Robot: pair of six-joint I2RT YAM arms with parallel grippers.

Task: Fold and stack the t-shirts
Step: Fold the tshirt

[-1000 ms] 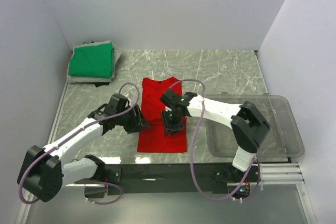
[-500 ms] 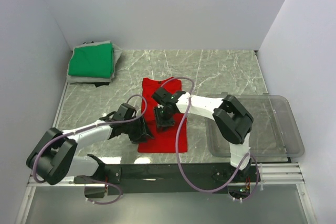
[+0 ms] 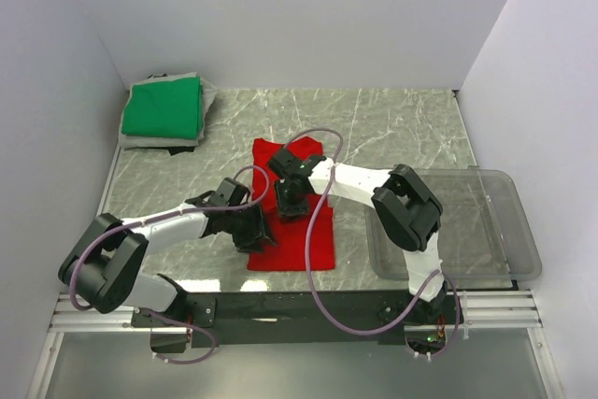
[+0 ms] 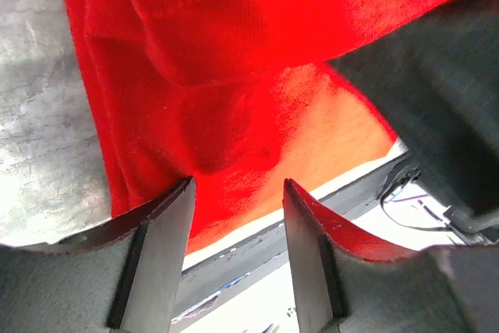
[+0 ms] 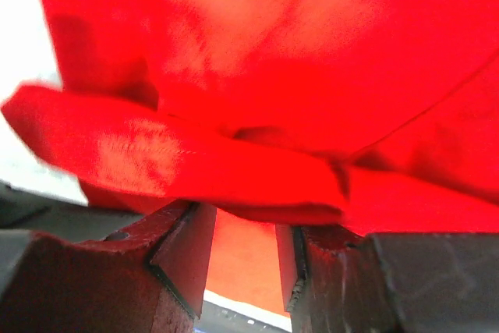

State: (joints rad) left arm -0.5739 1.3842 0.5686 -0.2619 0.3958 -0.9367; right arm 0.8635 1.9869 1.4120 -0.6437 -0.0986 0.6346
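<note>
Your left gripper point(image 4: 238, 193) and right gripper point(image 5: 245, 232) sit half-spread at the red t-shirt point(image 3: 318, 240), grip unclear; grey marbled table point(image 4: 39, 138) left of the left fingers point(image 4: 156, 255), white walls point(image 3: 280, 16) around

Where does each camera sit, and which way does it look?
Top external: above and behind, looking down at the grey marble-patterned table; left arm and right arm show.
Left wrist: on the left arm, facing the bright red cloth t-shirt past the left gripper.
Right wrist: likewise, past the right gripper.
All three share the t-shirt.
</note>
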